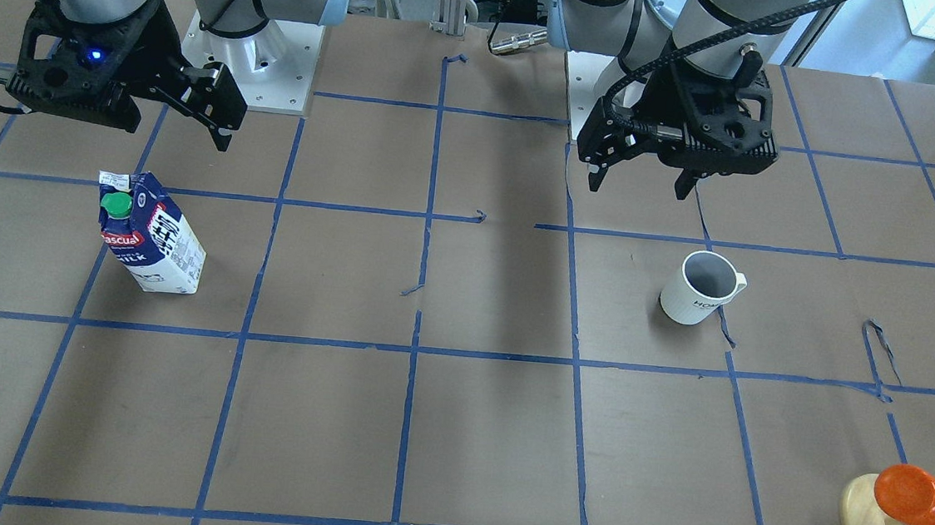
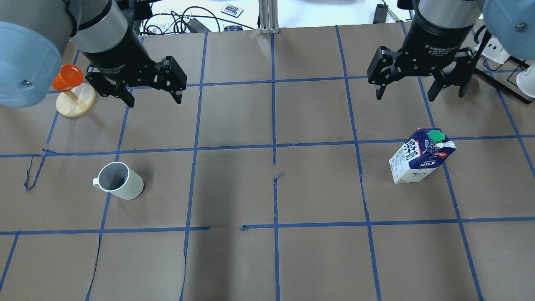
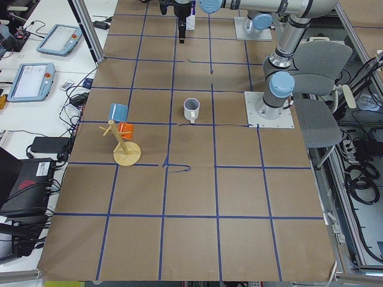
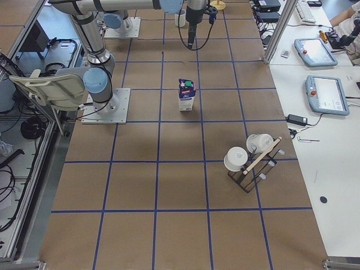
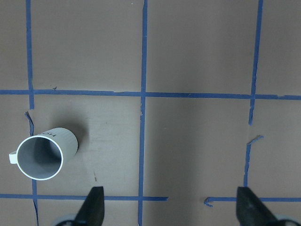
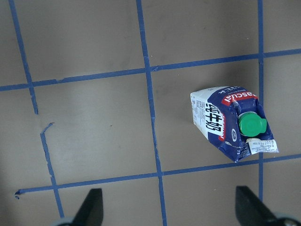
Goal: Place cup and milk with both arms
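Smooth ceramic cup point(image 2: 119, 180), gable-top milk carton point(image 2: 421, 155)

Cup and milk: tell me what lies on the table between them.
No object: in the overhead view, only brown paper crossed by blue tape lines separates the cup from the milk.

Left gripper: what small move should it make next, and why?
Probably shift the left gripper sideways until it is over the cup, before any descent. It hangs open, holding nothing, and in the wrist view the upright cup stands outside its fingers, off to the left rather than between them.
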Controlling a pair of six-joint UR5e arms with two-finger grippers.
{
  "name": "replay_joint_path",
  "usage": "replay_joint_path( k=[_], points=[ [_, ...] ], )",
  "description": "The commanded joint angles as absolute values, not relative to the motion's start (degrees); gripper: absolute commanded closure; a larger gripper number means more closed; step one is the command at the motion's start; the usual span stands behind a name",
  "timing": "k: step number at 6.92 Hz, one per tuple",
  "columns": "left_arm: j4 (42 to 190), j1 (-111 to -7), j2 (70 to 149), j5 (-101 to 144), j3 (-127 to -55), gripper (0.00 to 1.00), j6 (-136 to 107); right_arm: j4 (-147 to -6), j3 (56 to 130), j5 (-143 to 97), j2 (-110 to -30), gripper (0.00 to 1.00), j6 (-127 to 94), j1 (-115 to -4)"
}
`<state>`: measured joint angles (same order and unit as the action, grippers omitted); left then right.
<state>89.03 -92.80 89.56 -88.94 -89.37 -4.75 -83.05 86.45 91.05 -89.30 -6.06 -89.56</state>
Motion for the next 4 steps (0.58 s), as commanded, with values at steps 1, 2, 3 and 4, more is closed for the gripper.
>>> replay_joint_path(
  k=[1,2,3,4],
  points=[
    [89.03,-92.81,89.56,-88.95,-89.38,0.0,-4.75,-83.14,86.48,90.97,-89.3,0.0,-6.06,-89.56],
    [89.03,-92.81,89.47,-88.95,-89.47,0.0,-4.75,-83.06,86.48,90.88,-89.3,0.0,-6.06,-89.56],
    [89.03,-92.81,89.47,-88.95,-89.56,0.0,-4.75,-83.14,86.48,91.05,-89.3,0.0,-5.98,-89.47],
    [89.03,-92.81,89.39,-88.95,-89.56,0.0,-4.75,-83.06,86.48,91.23,-89.3,0.0,-6.06,-89.3]
  ],
)
